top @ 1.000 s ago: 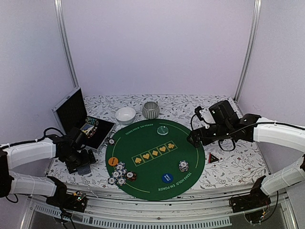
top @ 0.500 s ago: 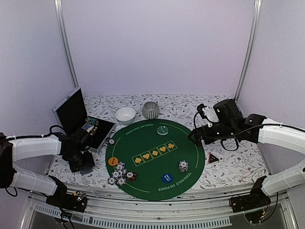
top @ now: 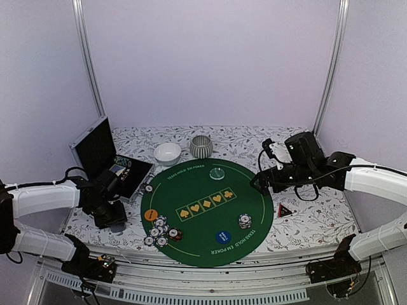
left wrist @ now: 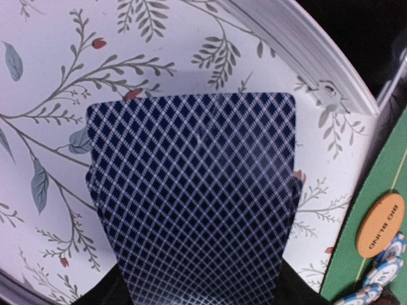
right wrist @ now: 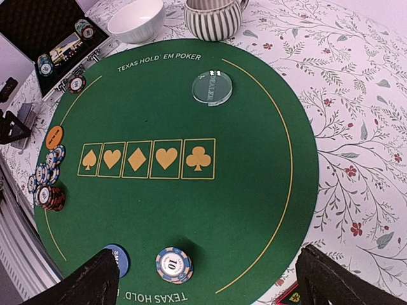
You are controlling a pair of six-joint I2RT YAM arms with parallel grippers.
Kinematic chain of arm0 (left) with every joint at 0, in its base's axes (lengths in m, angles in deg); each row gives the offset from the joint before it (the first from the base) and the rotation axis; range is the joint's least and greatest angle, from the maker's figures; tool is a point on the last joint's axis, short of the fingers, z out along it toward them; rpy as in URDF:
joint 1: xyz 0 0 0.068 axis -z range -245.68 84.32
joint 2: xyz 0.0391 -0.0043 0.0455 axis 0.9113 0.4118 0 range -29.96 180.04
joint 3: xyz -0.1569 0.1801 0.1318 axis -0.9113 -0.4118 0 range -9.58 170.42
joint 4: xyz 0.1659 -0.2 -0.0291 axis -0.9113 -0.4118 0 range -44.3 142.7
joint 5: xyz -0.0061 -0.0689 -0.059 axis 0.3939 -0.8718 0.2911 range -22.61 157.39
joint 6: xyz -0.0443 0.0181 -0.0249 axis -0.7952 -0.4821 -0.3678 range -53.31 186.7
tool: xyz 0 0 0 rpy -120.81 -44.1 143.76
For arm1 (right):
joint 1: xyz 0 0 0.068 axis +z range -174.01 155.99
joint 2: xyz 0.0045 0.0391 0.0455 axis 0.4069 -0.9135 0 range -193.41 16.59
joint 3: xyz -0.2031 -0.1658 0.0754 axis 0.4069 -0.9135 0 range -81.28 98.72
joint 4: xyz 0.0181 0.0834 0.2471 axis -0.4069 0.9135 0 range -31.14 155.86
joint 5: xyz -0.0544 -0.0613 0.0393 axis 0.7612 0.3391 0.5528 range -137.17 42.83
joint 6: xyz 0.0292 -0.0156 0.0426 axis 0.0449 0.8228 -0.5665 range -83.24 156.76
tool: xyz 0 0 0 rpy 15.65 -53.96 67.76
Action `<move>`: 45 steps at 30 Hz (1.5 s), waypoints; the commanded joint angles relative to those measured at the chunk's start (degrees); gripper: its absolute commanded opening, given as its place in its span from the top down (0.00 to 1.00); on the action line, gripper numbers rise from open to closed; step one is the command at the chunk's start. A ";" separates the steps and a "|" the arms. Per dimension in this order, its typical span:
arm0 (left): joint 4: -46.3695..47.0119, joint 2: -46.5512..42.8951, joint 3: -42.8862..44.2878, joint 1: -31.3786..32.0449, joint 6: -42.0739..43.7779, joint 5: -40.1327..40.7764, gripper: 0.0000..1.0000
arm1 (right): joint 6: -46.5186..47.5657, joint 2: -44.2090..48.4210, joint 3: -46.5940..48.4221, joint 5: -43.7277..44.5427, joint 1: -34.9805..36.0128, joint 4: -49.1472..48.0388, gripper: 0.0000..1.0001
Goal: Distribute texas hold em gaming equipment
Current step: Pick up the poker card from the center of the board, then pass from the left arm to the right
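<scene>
Along the near edge of the floral-patterned desk [top: 305,222], a loose cluster of small striped poker chips [top: 159,232] lies on the big round green felt mat [right wrist: 254,190]. A round blue button disc [top: 222,237] and one short stack of striped chips [right wrist: 173,265] lie to its right. Off the mat, toward the right edge, sits a small red-black triangle [top: 284,210].

At the left edge the left hand [top: 111,217] pinches a thin stack of dark-blue, diamond-backed playing cards [left wrist: 191,197] by their near end, over the desk. The cards are slightly fanned. They look light, slick and bendy, so a grip across the short end, with the long side edges between the pads, should stop them sliding apart or creasing.

An orange round button disc [left wrist: 380,223] rests at the mat's left rim. The right hand [right wrist: 206,270] hangs above the mat's right side, its fingers spread wide and holding nothing.

Farther back on the mat lies a pale green translucent disc [right wrist: 212,88]. By the far edge, the white ceramic bowl [right wrist: 137,25] appears empty. Of the striped grey bowl [right wrist: 215,22] I cannot tell the contents. At the far left corner an open black case [right wrist: 38,19] holds more chips.
</scene>
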 commanded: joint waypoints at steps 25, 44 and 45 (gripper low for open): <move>-21.49 18.13 47.05 40.78 38.84 9.89 0.61 | -3.41 -6.43 10.06 -24.36 0.03 -7.24 0.01; -14.81 19.28 49.17 45.03 51.78 5.39 0.62 | -18.64 -17.91 4.10 -46.91 5.33 -33.08 0.07; -14.86 19.20 49.17 45.10 51.87 5.49 0.62 | -18.84 -18.75 4.50 -47.28 5.72 -33.55 0.08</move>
